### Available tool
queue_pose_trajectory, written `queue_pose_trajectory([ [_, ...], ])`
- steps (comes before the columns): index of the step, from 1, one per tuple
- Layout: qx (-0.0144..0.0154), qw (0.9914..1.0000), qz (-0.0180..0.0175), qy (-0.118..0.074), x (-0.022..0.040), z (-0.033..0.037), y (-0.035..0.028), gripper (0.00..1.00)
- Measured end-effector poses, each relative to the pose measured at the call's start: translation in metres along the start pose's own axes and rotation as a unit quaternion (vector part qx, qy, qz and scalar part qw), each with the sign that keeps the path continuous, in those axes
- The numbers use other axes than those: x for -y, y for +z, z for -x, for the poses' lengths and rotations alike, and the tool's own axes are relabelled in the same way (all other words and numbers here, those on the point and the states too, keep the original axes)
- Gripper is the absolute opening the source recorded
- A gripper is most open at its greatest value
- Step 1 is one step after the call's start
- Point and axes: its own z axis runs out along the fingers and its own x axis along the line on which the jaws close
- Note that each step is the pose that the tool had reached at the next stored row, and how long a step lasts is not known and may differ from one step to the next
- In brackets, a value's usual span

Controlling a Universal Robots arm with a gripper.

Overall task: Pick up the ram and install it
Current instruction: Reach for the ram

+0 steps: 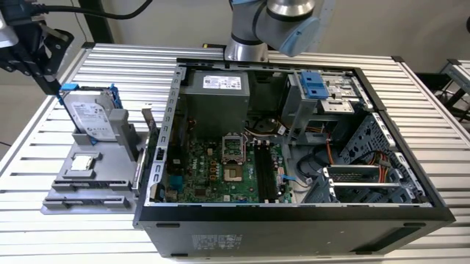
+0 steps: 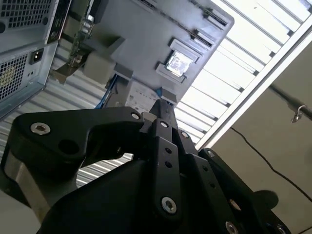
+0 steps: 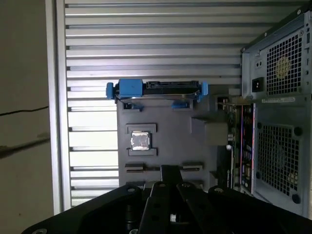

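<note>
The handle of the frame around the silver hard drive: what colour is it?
Bright blue; the plastic handle shows best in the first wrist view.

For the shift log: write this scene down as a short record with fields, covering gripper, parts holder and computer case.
gripper: black gripper, shut, close by the holder
holder: grey plastic parts holder, at the exterior view's left of the case
on holder: silver hard drive in blue-handled frame, upright; small square CPU chip, lying flat
case: black open computer case, on its side on the ribbed metal table
</note>
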Motion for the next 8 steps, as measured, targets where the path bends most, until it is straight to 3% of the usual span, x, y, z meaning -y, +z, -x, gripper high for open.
queue_pose_trajectory([
  [8, -0.0001, 1.00000, 0.0000, 0.000, 0.0178, 0.0005, -0.0007, 0.00],
])
